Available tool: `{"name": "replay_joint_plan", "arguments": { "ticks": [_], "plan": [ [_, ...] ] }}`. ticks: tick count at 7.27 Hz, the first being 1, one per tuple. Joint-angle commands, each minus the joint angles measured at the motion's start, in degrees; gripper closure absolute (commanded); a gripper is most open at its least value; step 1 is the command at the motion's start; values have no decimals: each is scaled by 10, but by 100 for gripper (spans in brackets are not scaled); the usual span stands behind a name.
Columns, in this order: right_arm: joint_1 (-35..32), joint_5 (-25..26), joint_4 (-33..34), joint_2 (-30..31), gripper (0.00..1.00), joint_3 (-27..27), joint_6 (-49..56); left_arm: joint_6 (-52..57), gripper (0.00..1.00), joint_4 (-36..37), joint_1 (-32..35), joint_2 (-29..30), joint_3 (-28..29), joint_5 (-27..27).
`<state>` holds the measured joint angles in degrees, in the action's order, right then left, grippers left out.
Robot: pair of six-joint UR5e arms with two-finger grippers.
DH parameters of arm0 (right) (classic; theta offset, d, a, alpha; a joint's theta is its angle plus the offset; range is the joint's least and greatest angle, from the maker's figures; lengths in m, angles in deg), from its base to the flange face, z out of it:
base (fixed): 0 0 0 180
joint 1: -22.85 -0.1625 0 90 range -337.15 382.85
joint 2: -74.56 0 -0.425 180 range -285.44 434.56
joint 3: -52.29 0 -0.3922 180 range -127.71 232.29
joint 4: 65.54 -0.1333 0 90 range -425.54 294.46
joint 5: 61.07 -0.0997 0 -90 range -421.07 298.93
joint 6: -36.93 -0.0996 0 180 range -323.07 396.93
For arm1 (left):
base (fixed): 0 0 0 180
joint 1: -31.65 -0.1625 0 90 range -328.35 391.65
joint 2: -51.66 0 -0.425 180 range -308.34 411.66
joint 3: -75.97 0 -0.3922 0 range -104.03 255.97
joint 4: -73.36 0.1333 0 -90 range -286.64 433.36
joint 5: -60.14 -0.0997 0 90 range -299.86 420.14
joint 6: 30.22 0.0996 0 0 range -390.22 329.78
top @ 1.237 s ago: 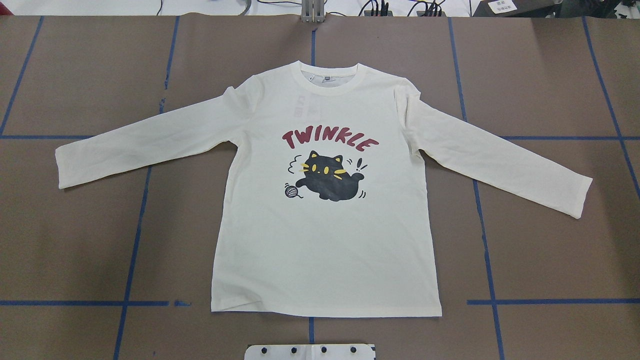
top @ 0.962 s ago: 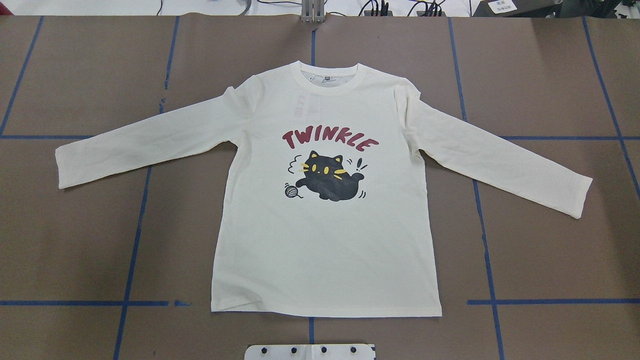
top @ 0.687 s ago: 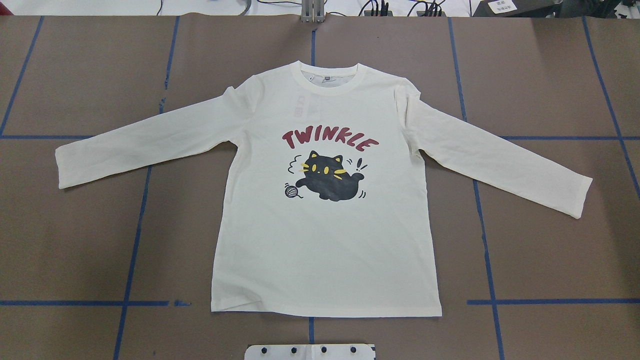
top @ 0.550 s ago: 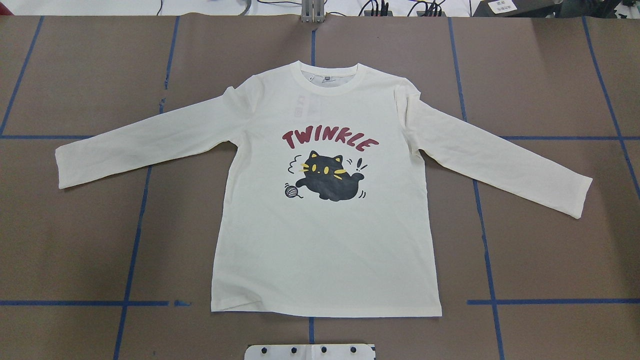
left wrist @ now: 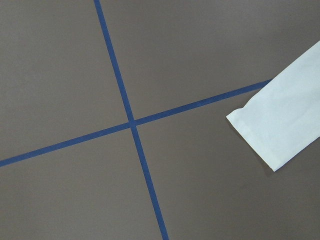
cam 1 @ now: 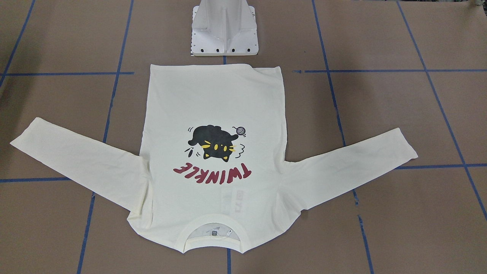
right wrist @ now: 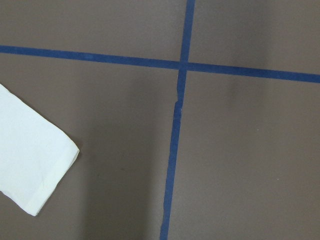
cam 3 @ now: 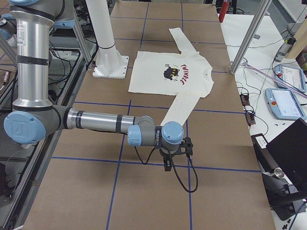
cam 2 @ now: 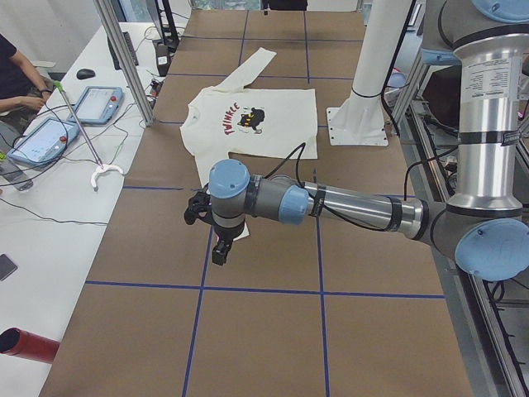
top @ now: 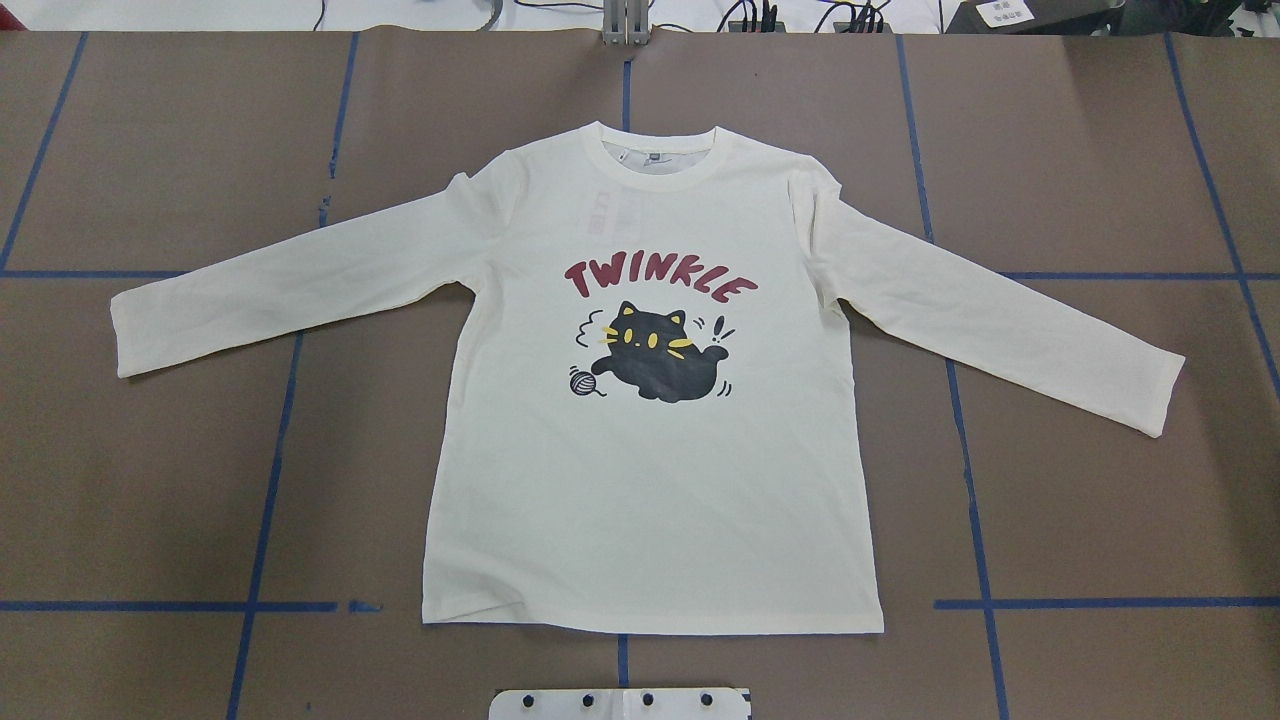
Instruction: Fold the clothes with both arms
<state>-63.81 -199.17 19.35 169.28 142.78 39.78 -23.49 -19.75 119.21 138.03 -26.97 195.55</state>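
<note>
The cream long-sleeved shirt [top: 650, 500] lies flat and print-up on the brown table, both sleeves spread wide, hem toward the robot base. My left gripper [cam 2: 216, 248] hangs above the table past the left cuff [left wrist: 280, 125]. My right gripper [cam 3: 168, 163] hovers just beyond the right cuff [right wrist: 30, 165]. Neither gripper touches the shirt [cam 1: 213, 99]. Both show only in the side views, so I cannot tell whether they are open or shut. No fingers appear in the wrist views.
Blue tape lines [top: 265, 480] grid the table. The white pedestal base [cam 1: 224, 30] stands at the shirt's hem. Metal posts [cam 2: 124, 58] and a side bench with tablets [cam 2: 50, 136] and a seated person [cam 2: 12, 78] run along the far edge.
</note>
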Motion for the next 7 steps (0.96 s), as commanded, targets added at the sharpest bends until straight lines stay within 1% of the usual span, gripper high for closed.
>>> {"name": "replay_joint_plan", "arguments": {
  "ticks": [1,2,3,4,5,6,7],
  "plan": [
    [37,1,-2,-1,0,-1,-46,0,0,-3,0,-2,-2,0],
    [52,0,-6,-6,0,0,-62,4,0,-7,-1,-1,-2,0],
    [74,-1,-44,-12,0,-1,-138,1,0,-19,-3,-2,-2,0],
    [119,5,-133,-12,0,-5,-248,0,0,-19,-3,-2,-1,1],
    [161,15,-225,-18,1,-30,-338,-1,0,-20,-3,-2,5,1],
    [186,47,-296,-38,6,-69,-407,0,0,-20,-3,-2,5,1],
    [204,59,-333,-66,6,-111,-438,-1,0,-20,-3,-2,5,1]
  ]
}}
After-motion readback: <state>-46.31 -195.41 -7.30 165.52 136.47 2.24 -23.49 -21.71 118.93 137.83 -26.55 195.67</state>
